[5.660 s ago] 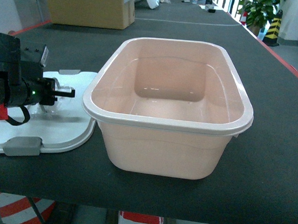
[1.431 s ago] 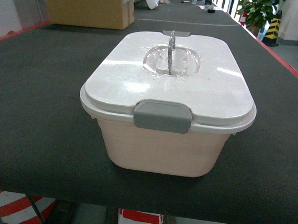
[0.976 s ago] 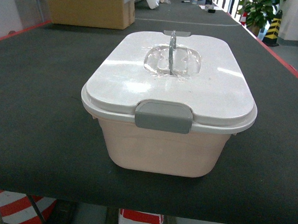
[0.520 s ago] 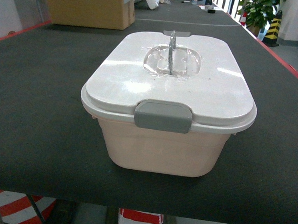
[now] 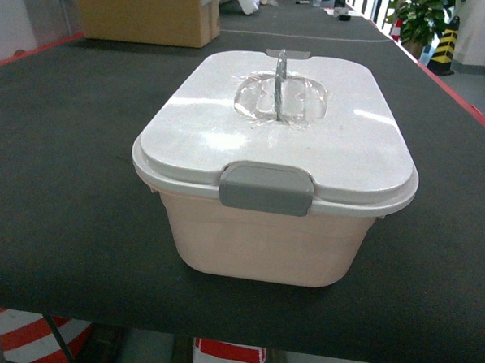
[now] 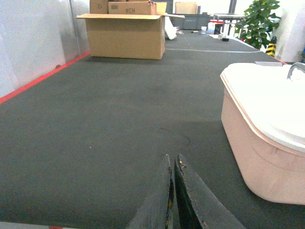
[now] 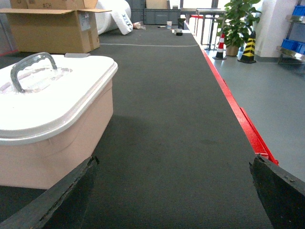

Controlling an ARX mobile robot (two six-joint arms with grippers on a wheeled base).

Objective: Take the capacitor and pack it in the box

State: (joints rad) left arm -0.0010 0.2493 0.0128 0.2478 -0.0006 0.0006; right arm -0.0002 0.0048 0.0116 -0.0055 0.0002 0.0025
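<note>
Dark felt matting (image 5: 63, 180) covers the long table I'm working over, with a carton (image 6: 126, 36) at its far end and a potted plant (image 7: 238, 24) off by the right aisle.

My left pincer (image 6: 172, 200) has its two dark fingers pressed together with nothing between them, hanging low over bare matting; the box (image 6: 257, 143) stands ahead and to its right, near but apart. My right pincer (image 7: 174, 191) is spread wide, one finger at each lower corner of its wrist view, empty; the box (image 7: 52, 143) sits ahead and to its left, clear of the fingers.

The box (image 5: 264, 239) carries its lid (image 5: 277, 134) squarely, the grey clasp (image 5: 266, 188) folded down over the near rim and the handle (image 5: 280, 86) upright in its clear recess. I read that as a container closed for carrying, and both arms parked off to either side so as not to foul it.

What I can't check: no capacitor shows in any view, and the lid and opaque walls hide the inside, so I cannot say whether one is packed. Neither pincer appears in the head view. The far clasp is only a grey sliver, and both wrist views cut off part of the box.
</note>
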